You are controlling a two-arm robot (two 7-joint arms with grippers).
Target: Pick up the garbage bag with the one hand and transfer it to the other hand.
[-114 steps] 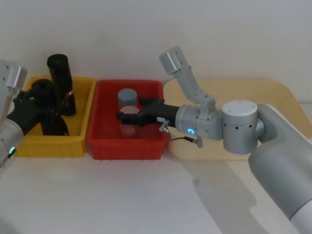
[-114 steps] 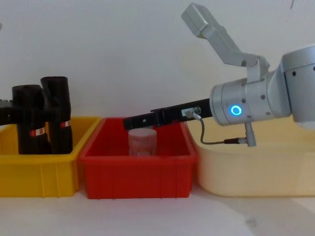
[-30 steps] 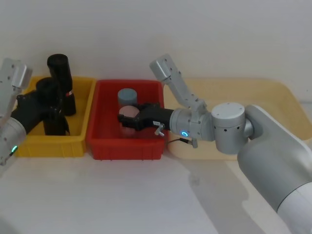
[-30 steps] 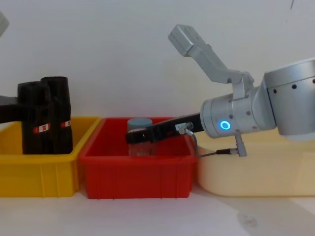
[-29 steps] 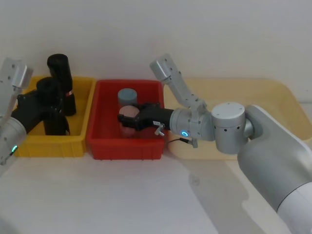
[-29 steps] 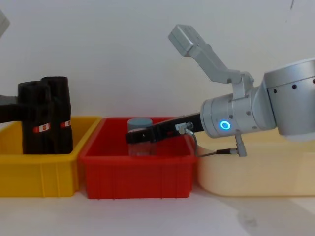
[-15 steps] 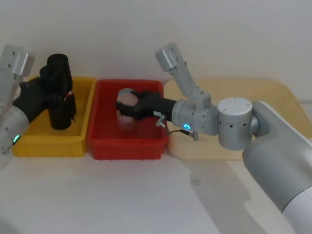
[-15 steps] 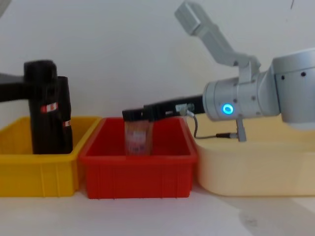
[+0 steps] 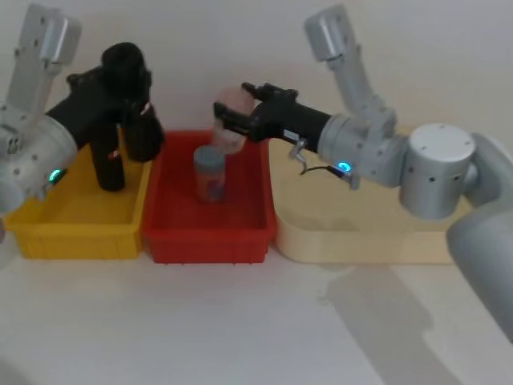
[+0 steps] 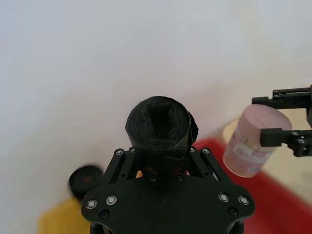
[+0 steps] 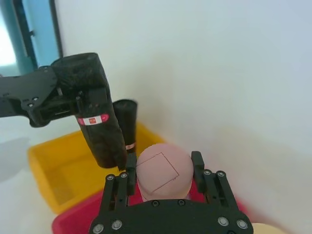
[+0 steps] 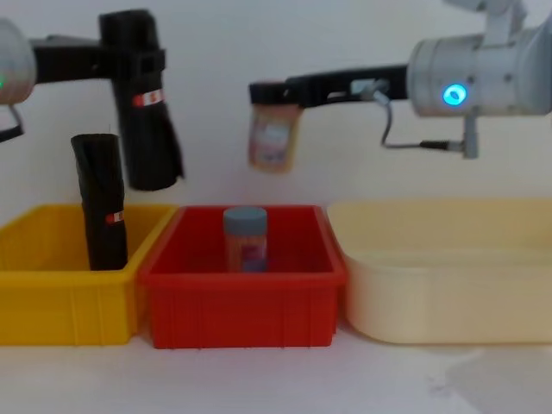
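The garbage bag, a black roll with a red-and-white label, hangs tilted in the air above the yellow bin. My green-lit left gripper is shut on its upper part; the chest view shows the garbage bag and the left gripper well above the bins. My blue-lit right gripper is shut on a pink-lidded jar, held up over the red bin, apart from the bag. In the right wrist view the garbage bag sits just beyond the pink-lidded jar.
A second black roll stands upright in the yellow bin. A blue-capped jar stands in the red bin. A cream tray lies to the right. A white wall is close behind.
Both arms have risen. The left gripper lifted the garbage bag out of the yellow bin, and the right gripper lifted the pink-lidded jar out of the red bin.
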